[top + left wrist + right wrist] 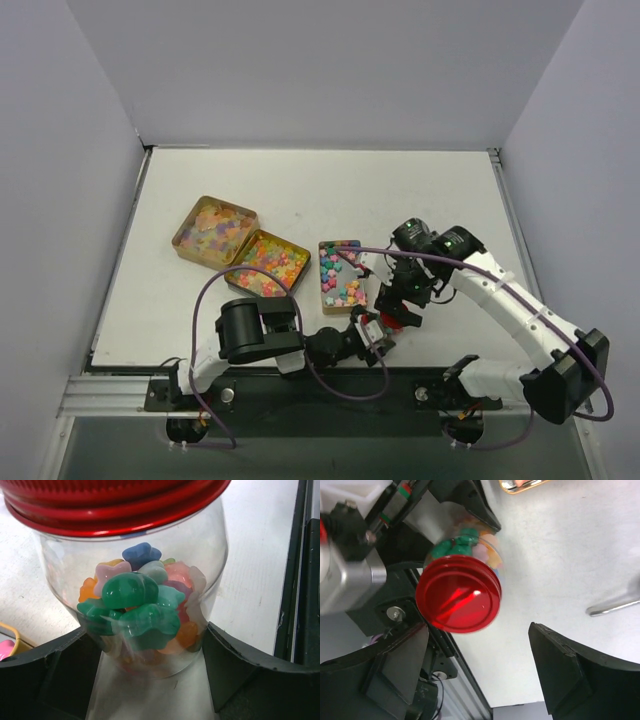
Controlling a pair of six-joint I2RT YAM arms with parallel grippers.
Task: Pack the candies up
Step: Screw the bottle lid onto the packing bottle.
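A clear jar (210, 545) with a red lid (115, 505) stands on the white table near its front edge. It holds candies (135, 600) in green, blue, pink and orange. My left gripper (147, 630) is shut on the jar low down, with a black finger against each side. In the top view the jar's lid (398, 318) shows just right of the left gripper (385, 326). My right gripper (480, 645) hangs open above the lid (457, 592), and its fingers are apart from it. More candies (342, 275) lie in open tins.
Three gold tins of candies lie open left of the jar: far left (182, 238), middle (232, 275) and nearest (321, 280). A metal handle (612, 605) lies on the table to the right of the jar. The black rail (330, 385) runs along the front edge.
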